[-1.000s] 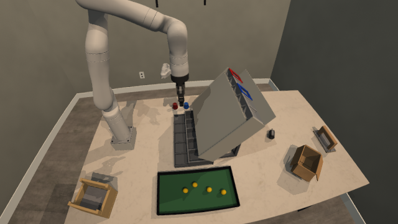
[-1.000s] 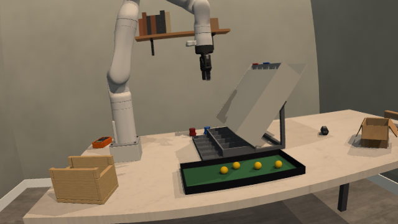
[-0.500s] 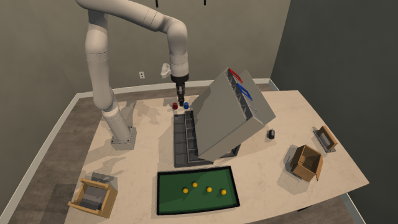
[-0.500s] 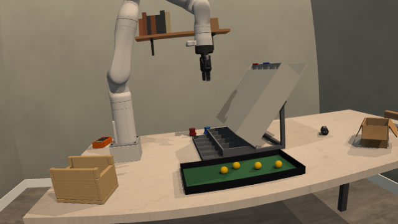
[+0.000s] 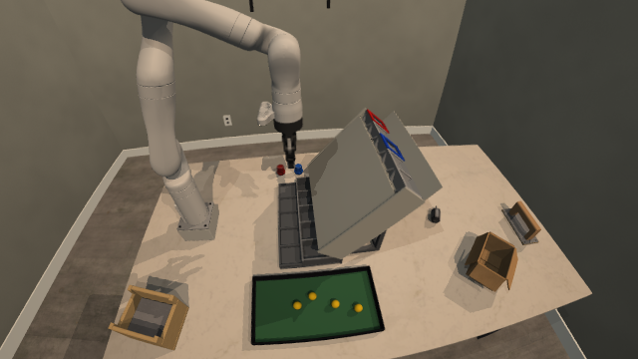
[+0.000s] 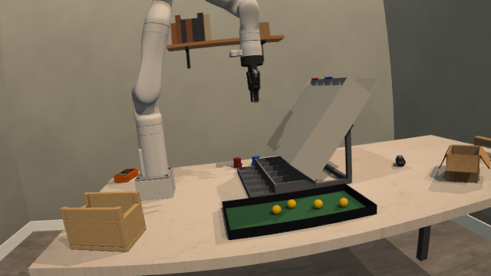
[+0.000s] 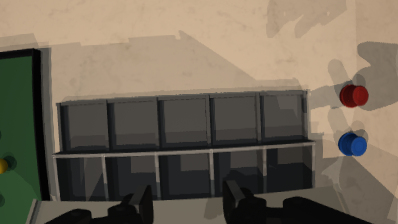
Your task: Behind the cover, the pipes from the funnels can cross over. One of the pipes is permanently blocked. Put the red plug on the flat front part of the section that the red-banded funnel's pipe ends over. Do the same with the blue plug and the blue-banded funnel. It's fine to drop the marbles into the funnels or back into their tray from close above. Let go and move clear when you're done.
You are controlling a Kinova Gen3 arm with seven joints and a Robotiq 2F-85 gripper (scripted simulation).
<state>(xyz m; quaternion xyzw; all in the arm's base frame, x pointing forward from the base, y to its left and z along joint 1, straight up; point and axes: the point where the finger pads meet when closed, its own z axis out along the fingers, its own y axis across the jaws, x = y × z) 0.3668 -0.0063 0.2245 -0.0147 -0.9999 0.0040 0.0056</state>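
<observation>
my gripper [image 5: 290, 166] [image 6: 255, 101] [image 7: 187, 199] hangs above the table [image 5: 231, 259] [image 6: 192, 245] [image 7: 125, 20], fingers partly apart, nothing between them. red plug [image 5: 281, 170] [image 6: 237, 162] [image 7: 354, 96] and blue plug [image 5: 298, 170] [image 6: 255, 160] [image 7: 352, 144] stand on the tabletop, near one another, just past one end of the sectioned grey tray [image 5: 280, 226] [image 6: 270, 180] [image 7: 182, 151]. four yellow marbles [image 5: 335, 304] [image 6: 317, 204] lie spread in the green-floored marble tray [image 5: 271, 319] [image 6: 245, 222] [image 7: 17, 100]. red band [image 5: 384, 127] [image 6: 314, 79] and blue band [image 5: 392, 147] [image 6: 328, 78] sit at the top of the slanted cover [image 5: 349, 179] [image 6: 311, 119].
</observation>
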